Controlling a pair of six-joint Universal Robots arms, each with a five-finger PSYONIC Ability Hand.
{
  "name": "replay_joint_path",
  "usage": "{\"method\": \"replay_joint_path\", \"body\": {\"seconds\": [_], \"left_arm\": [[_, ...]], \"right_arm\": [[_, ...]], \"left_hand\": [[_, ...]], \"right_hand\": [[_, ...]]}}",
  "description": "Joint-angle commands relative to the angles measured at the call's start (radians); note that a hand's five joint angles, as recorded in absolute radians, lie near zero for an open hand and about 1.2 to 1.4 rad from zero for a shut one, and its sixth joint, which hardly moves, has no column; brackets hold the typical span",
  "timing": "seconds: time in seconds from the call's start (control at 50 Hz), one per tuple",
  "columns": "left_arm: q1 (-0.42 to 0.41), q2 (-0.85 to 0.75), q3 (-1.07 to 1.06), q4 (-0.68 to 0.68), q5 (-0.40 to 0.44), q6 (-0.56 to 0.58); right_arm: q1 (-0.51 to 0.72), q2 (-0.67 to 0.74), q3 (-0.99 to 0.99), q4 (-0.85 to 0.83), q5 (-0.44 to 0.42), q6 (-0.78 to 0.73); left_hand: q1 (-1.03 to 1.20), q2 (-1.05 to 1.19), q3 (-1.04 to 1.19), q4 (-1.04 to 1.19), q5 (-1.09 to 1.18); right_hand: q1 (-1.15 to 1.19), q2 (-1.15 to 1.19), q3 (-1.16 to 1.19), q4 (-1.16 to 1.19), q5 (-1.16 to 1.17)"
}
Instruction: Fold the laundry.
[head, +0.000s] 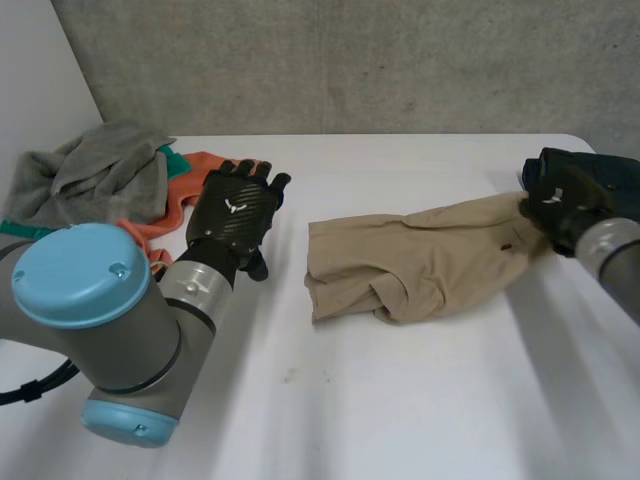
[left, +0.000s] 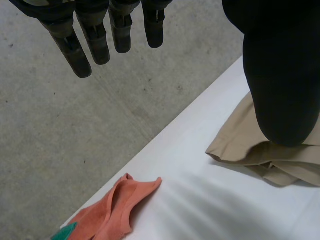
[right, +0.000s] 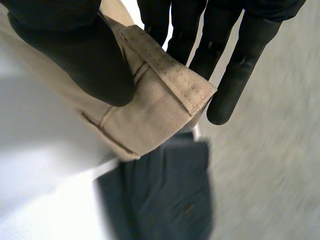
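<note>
White desk (head: 400, 400), grey concrete wall (head: 350, 60) behind | crumpled tan cotton garment (head: 420, 262) mid-desk | right hand (head: 562, 195) pinching its hem near right edge | left hand (head: 232, 215) fingers straight, empty

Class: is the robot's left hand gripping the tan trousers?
No: the left hand hangs open above the table, apart from the trousers.

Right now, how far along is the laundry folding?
Only the dark garment at the table's right edge looks folded so far. In hand: the right hand pinches a stitched edge of the tan garment, which lies bunched mid-table; the left hand hovers open beside the orange cloth. Left: fold the tan garment, then the orange cloth and grey towel heaped at the table's far left.
</note>
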Motion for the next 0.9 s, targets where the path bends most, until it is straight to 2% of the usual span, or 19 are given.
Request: {"method": "replay_joint_path", "body": {"seconds": [0.02,0.14,0.22,0.28,0.3,0.32,0.36,0.38,0.42,0.44,0.5,0.52,0.58,0.6,0.62,0.68,0.76,0.84,0.9], "left_arm": [[0.013,0.022,-0.040,0.000,-0.001,0.000],[0.024,0.039,-0.053,0.001,-0.002,-0.002],[0.036,0.050,-0.057,0.001,-0.002,-0.002],[0.039,0.055,-0.056,0.001,-0.002,0.000],[0.039,0.056,-0.051,0.003,-0.002,0.000],[0.041,0.056,-0.048,0.003,-0.002,0.000],[0.044,0.056,-0.040,0.004,-0.004,0.000],[0.047,0.058,-0.030,0.007,-0.002,0.001],[0.050,0.056,-0.011,0.012,-0.004,0.000],[0.053,0.056,0.005,0.012,-0.004,0.000],[0.051,0.055,0.064,0.012,-0.007,-0.012],[0.051,0.050,0.081,0.010,-0.005,-0.020],[0.039,0.041,0.157,0.001,-0.004,-0.055],[0.033,0.035,0.189,0.000,0.002,-0.080],[0.028,0.026,0.206,-0.002,0.004,-0.092],[-0.017,-0.043,0.295,-0.026,0.021,-0.135],[-0.089,-0.158,0.433,-0.107,0.095,-0.146],[-0.117,-0.298,0.592,-0.195,0.152,-0.149],[-0.123,-0.390,0.692,-0.249,0.153,-0.149]], "right_arm": [[0.267,0.054,-0.045,-0.167,-0.084,-0.189],[0.411,0.183,-0.054,-0.225,-0.314,-0.228],[0.451,0.249,-0.063,-0.216,-0.382,-0.236],[0.462,0.252,-0.082,-0.211,-0.370,-0.230],[0.466,0.243,-0.088,-0.208,-0.359,-0.213],[0.466,0.237,-0.088,-0.208,-0.350,-0.204],[0.466,0.216,-0.083,-0.207,-0.338,-0.166],[0.462,0.179,-0.076,-0.207,-0.338,-0.097],[0.452,0.125,-0.073,-0.208,-0.336,0.025],[0.439,0.067,-0.062,-0.219,-0.335,0.192],[0.402,-0.014,-0.051,-0.222,-0.321,0.478],[0.370,-0.054,-0.051,-0.222,-0.318,0.646],[0.321,-0.097,-0.062,-0.221,-0.299,0.863],[0.283,-0.119,-0.068,-0.213,-0.275,0.971],[0.258,-0.126,-0.071,-0.210,-0.256,1.018],[0.172,-0.156,-0.079,-0.157,-0.174,1.130],[0.121,-0.130,-0.129,-0.019,-0.117,1.121],[0.124,-0.026,-0.216,0.090,-0.112,1.100],[0.124,0.042,-0.278,0.137,-0.115,1.085]], "left_hand": [[-0.015,-0.028,-0.036,-0.028,-0.047],[-0.015,-0.028,-0.036,-0.028,-0.047],[-0.015,-0.028,-0.036,-0.028,-0.047],[-0.016,-0.029,-0.037,-0.029,-0.048],[-0.016,-0.029,-0.037,-0.029,-0.048],[-0.016,-0.029,-0.037,-0.029,-0.048],[-0.016,-0.029,-0.037,-0.029,-0.048],[-0.016,-0.029,-0.037,-0.029,-0.048],[-0.016,-0.029,-0.037,-0.029,-0.048],[-0.016,-0.029,-0.037,-0.029,-0.048],[-0.012,-0.025,-0.033,-0.025,-0.045],[-0.009,-0.022,-0.030,-0.022,-0.042],[-0.003,-0.017,-0.024,-0.016,-0.036],[0.005,-0.008,-0.015,-0.007,-0.027],[0.005,-0.008,-0.015,-0.007,-0.027],[0.005,-0.008,-0.015,-0.007,-0.027],[0.008,-0.005,-0.012,-0.004,-0.024],[0.005,-0.008,-0.015,-0.007,-0.027],[0.008,-0.005,-0.012,-0.004,-0.024]], "right_hand": [[0.320,0.235,0.225,0.195,0.250],[0.320,0.235,0.225,0.195,0.250],[0.320,0.235,0.225,0.195,0.250],[0.320,0.235,0.225,0.195,0.250],[-0.167,-0.252,-0.262,-0.292,-0.237],[-0.440,-0.524,-0.534,-0.564,-0.509],[-0.849,-0.933,-0.943,-0.973,-0.918],[-0.902,-0.986,-0.996,-1.027,-0.972],[-0.902,-0.986,-0.996,-1.027,-0.972],[-0.902,-0.986,-0.996,-1.027,-0.972],[-0.902,-0.986,-0.996,-1.027,-0.972],[-0.902,-0.986,-0.996,-1.027,-0.972],[-0.902,-0.986,-0.996,-1.027,-0.972],[-0.902,-0.986,-0.996,-1.027,-0.972],[-0.902,-0.986,-0.996,-1.027,-0.972],[-0.902,-0.986,-0.996,-1.027,-0.972],[-0.902,-0.986,-0.996,-1.027,-0.972],[-0.902,-0.986,-0.996,-1.027,-0.972],[-0.902,-0.986,-0.996,-1.027,-0.972]]}}
